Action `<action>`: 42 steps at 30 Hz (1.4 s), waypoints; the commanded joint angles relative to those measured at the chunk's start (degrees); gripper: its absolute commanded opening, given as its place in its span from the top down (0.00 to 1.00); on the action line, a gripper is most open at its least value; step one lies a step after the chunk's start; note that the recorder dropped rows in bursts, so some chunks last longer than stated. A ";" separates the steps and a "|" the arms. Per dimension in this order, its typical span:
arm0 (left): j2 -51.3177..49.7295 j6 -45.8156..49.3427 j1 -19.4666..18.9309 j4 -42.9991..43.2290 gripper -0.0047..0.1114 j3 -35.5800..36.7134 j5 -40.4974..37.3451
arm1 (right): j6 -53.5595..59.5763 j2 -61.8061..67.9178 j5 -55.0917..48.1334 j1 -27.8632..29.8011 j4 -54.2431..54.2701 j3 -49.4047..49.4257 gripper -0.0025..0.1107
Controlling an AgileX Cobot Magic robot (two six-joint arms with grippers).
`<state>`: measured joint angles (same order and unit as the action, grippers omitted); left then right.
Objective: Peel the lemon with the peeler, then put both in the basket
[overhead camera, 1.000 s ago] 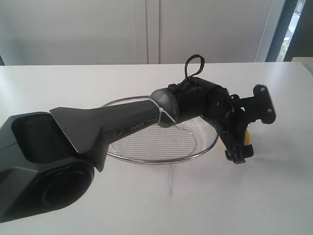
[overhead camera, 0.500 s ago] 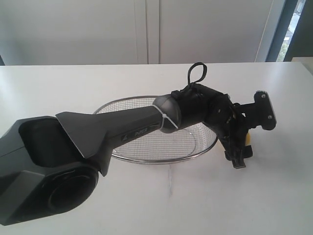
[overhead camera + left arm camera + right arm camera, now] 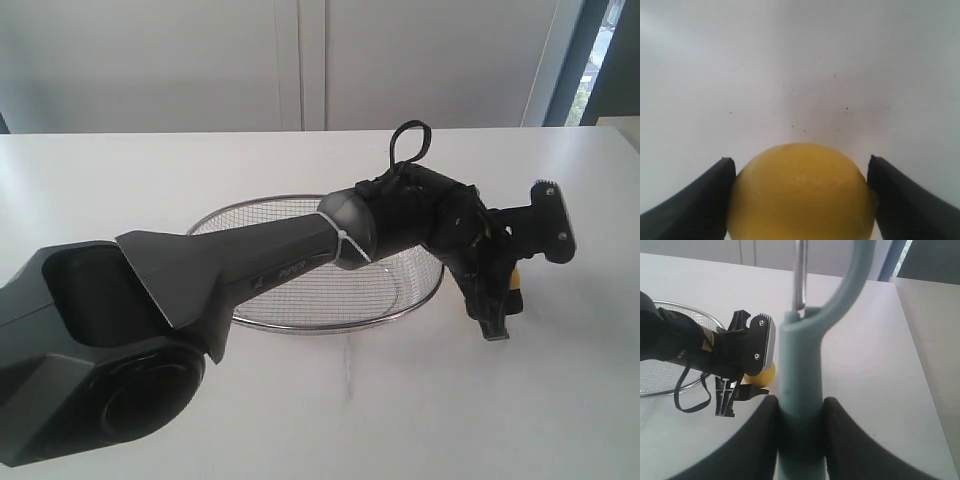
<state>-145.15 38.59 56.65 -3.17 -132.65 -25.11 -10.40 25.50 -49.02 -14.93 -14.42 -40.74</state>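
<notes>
The yellow lemon (image 3: 800,192) sits between my left gripper's (image 3: 800,200) two black fingers (image 3: 705,205), which press on both its sides above the white table. In the exterior view the left gripper (image 3: 496,316) points down just right of the wire-mesh basket (image 3: 300,326), with a sliver of lemon (image 3: 515,283) showing behind it. My right gripper (image 3: 800,440) is shut on the pale teal peeler (image 3: 800,365) by its handle; the hooked head and metal blade point away from the wrist. The lemon (image 3: 761,376) and left gripper (image 3: 727,397) lie beyond the peeler. The lemon's sticker is hidden.
The left arm (image 3: 240,265) stretches low across the basket, covering much of it. The basket's rim (image 3: 685,307) shows beside the left gripper in the right wrist view. A table edge (image 3: 910,340) runs on the far side of the peeler, with a window (image 3: 600,60) behind.
The left gripper has closed on the lemon between its fingers, and stands about as far from the basket's rim as before.
</notes>
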 commanded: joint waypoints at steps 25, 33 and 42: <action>18.30 -2.59 -0.68 -0.44 0.96 -0.64 -23.56 | -4.06 -2.53 6.84 -0.02 -4.67 1.44 0.98; 22.47 -0.50 -4.91 -6.00 0.96 -0.39 -33.79 | -7.67 -2.29 6.82 -0.02 -4.32 1.40 0.98; 28.46 1.73 -10.49 -11.78 0.96 3.49 -38.36 | -7.85 3.40 6.64 -0.02 -2.06 -0.69 0.98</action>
<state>-119.22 39.44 47.99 -12.23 -130.51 -60.77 -17.95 26.90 -43.07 -14.93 -17.20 -40.09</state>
